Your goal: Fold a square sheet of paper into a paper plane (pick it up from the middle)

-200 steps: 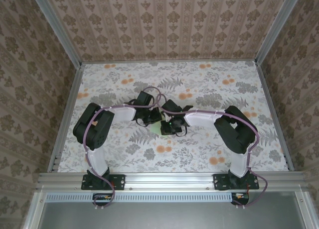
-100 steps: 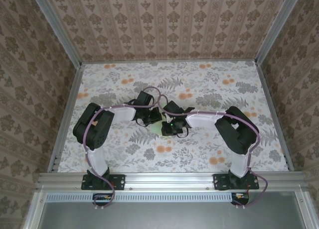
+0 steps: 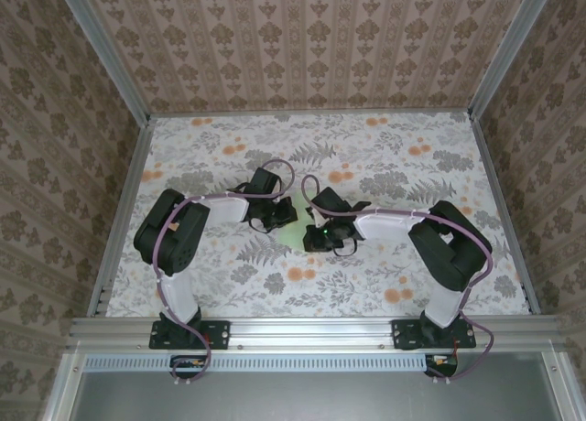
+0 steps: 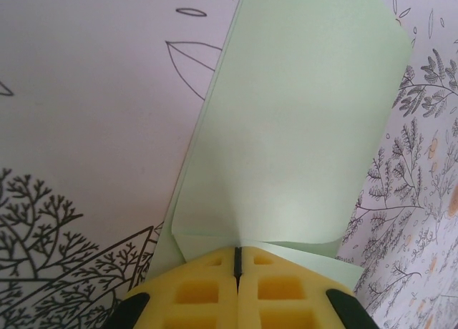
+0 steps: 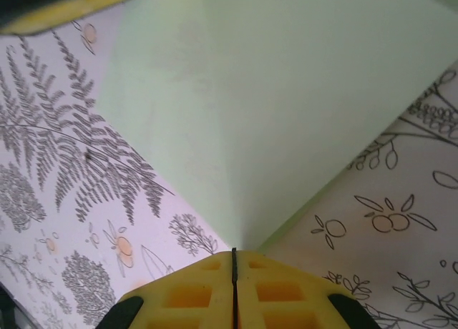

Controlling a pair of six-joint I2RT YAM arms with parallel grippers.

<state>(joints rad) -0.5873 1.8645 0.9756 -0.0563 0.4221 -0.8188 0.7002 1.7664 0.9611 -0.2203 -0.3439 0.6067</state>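
The pale green sheet of paper (image 3: 295, 234) lies mid-table between both grippers, mostly hidden under them in the top view. My left gripper (image 3: 279, 222) is shut on its edge: in the left wrist view the yellow pads (image 4: 207, 286) pinch the paper (image 4: 300, 129), which shows folded layers and a curled flap. My right gripper (image 3: 314, 239) is shut on a pointed corner of the paper (image 5: 286, 93), the yellow pads (image 5: 272, 290) pressed together. The left gripper's yellow pad (image 5: 64, 3) shows at the paper's far side.
The floral tablecloth (image 3: 366, 156) covers the table inside an aluminium frame (image 3: 119, 210). Patterned walls stand at the back and sides. Both arm bases sit on the near rail (image 3: 311, 328).
The right arm's elbow has swung to the right and its gripper has slid slightly right and toward me, still shut on the paper. The left arm has stayed put.
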